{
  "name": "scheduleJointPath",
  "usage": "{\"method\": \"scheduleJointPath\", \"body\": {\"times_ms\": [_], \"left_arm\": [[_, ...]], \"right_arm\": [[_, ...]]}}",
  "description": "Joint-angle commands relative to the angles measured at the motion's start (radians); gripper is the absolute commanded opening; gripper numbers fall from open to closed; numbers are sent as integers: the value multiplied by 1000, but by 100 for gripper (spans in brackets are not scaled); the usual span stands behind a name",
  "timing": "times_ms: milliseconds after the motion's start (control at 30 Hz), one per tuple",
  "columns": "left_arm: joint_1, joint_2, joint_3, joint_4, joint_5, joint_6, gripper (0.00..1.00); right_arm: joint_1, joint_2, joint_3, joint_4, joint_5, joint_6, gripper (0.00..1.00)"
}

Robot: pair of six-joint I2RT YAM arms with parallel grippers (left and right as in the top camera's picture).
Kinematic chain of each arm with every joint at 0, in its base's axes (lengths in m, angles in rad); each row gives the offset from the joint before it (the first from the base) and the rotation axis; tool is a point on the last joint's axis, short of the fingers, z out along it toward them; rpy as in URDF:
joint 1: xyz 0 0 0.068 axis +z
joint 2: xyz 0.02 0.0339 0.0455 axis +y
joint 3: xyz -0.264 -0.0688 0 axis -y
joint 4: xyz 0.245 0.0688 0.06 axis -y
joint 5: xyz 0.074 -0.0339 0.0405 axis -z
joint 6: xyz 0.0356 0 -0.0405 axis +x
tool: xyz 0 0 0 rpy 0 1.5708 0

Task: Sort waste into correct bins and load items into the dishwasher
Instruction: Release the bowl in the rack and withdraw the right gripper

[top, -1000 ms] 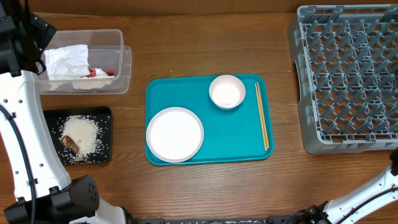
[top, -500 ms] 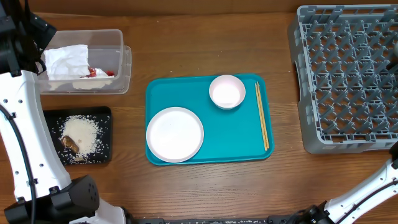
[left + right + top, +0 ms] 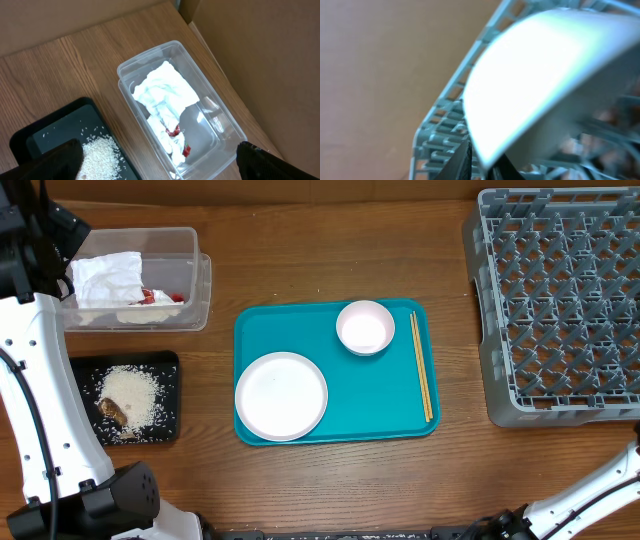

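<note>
Right gripper [image 3: 479,167] sits at the pale bowl's [image 3: 540,70] rim over the rack [image 3: 437,137]; we cannot confirm its grip. Left gripper [image 3: 165,165] gapes.

Clear tub [image 3: 200,285]: upright at the far left of the counter [image 3: 330,260], holding a crumpled white napkin [image 3: 108,277] with a red wrapper [image 3: 160,297] beside it.

Black tray [image 3: 170,415]: flat, just in front of the tub, carrying a heap of white rice [image 3: 135,392] with a brown scrap [image 3: 112,411] at the heap's edge.

White plate [image 3: 281,395], small white bowl [image 3: 365,327] and chopsticks [image 3: 422,365]: on the teal tray [image 3: 290,330], the chopsticks side by side along its right edge.

Grey dish rack [image 3: 560,300]: at the right.

Pale bowl [image 3: 540,70]: blurred, close against the rack's lattice side.
</note>
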Motion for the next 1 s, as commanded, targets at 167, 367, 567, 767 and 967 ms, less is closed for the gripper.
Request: {"method": "scheduleJointPath", "body": {"times_ms": [167, 367, 567, 767, 967], "left_arm": [[-1, 5, 2, 0, -17, -6, 100], [-1, 5, 2, 0, -17, -6, 100], [-1, 5, 2, 0, -17, -6, 100], [-1, 5, 2, 1, -17, -6, 100], [-1, 5, 2, 0, -17, -6, 100]], "right_arm": [[-66, -21, 14, -64, 56, 2, 15], [-83, -117, 14, -177, 76, 2, 16], [-39, -178, 14, -170, 166, 1, 17], [85, -155, 13, -152, 490, -3, 17], [196, -96, 13, -145, 786, -22, 17]]}}
